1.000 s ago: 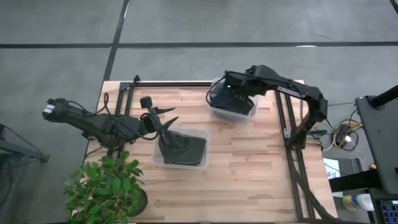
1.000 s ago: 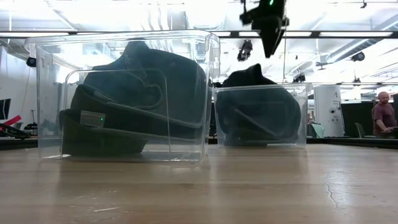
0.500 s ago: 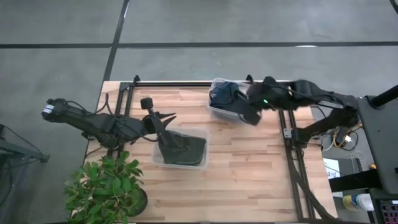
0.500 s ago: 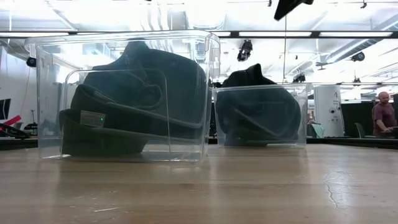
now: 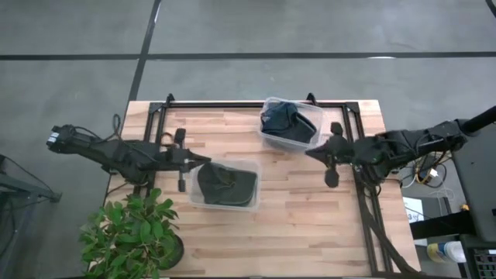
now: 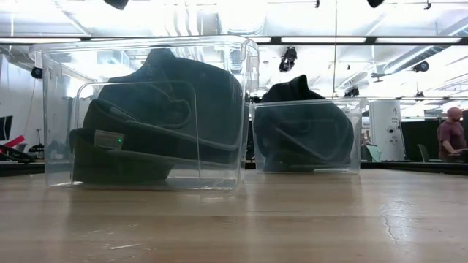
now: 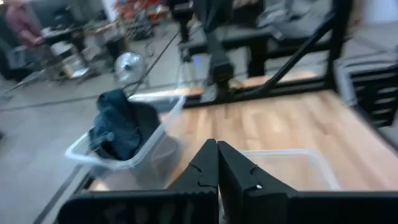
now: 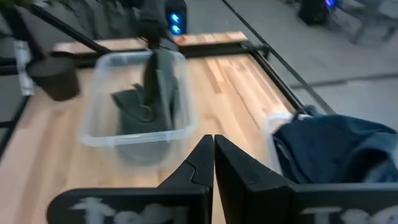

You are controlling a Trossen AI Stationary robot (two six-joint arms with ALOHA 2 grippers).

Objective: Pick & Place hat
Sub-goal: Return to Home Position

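You can see both arms have pulled back since half a second ago. The left gripper [image 5: 204, 160], which then reached down into the near bin [image 5: 257, 175] with its fingers spread over the gray cap [image 5: 225, 184], now hangs high and level at that bin's left edge. In its wrist view the two fingers [image 7: 205, 163] are pressed together with nothing between them. The right gripper [image 5: 312, 152], which then hung over the front edge of the far bin [image 5: 318, 124], has drawn off toward the table's [image 5: 302, 221] right side and now sits just beside that bin. Its fingers [image 8: 200, 155] also meet tip to tip and hold nothing.

The gray cap rests bunched inside the near bin, and the blue caps [image 5: 283, 120] lie heaped in the far bin, poking above its rim in the low view. Neither bin has shifted. In the low view the dark gripper seen earlier at the top edge is all but gone
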